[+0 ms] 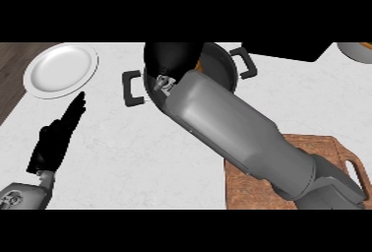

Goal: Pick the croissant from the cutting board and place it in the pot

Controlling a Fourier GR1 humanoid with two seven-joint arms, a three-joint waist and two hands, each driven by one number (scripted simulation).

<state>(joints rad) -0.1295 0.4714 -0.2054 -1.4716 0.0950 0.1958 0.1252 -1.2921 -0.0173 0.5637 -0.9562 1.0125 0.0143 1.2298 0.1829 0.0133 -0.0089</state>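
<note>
Right hand over the pot

The right hand hangs right over the pot, and it hides its own fingers, so I cannot tell if it grips anything. A tiny orange bit beside it may be the croissant, inside the pot. The cutting board near the pot looks bare. The left hand rests flat and open on the surface, farther from the pot. No words show.

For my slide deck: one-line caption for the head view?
Right hand reaches over the pot; left hand rests open beside the plate.
</note>
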